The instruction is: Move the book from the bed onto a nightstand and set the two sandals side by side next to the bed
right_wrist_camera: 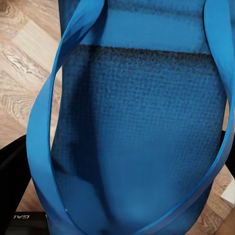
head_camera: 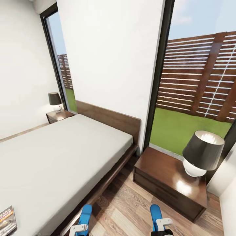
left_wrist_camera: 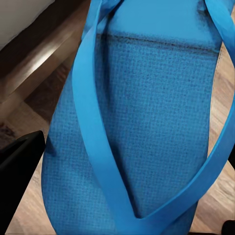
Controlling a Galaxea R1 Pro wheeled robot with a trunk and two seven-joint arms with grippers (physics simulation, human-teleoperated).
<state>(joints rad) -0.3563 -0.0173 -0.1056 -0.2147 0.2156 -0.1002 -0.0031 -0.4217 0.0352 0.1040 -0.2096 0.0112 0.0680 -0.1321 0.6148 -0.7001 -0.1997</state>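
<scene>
Bed (head_camera: pixel 62 154): largest item, light-grey mattress in a dark wooden frame, running along your left side.

Nightstand (head_camera: pixel 170 178): dark two-drawer cabinet just beside the bed's head end, on your right front, a lamp (head_camera: pixel 201 154) on its far corner and bare top in front of the lamp. A second nightstand (head_camera: pixel 59 115) with its own lamp sits at the bed's far side.

Book (head_camera: pixel 7 220): thin paperback lying flat on the mattress at your near left. You should find it light and slightly flexible; take it by one edge or pinch across the spine.

Sandals: two bright blue flip-flops. You carry one in each claw, held over the wood floor (head_camera: pixel 127 206) next to the bed frame.
- Left sandal (head_camera: pixel 86 214), in the left claw (head_camera: pixel 78 229); the left wrist view shows its textured sole and strap (left_wrist_camera: pixel 93 137) close up.
- Right sandal (head_camera: pixel 156 213), in the right claw (head_camera: pixel 162 227), clenched likewise.

Handling: foam-like, light, bendy; the straps are floppy, so grip the sole edge. They should drop flat without damage.
</scene>
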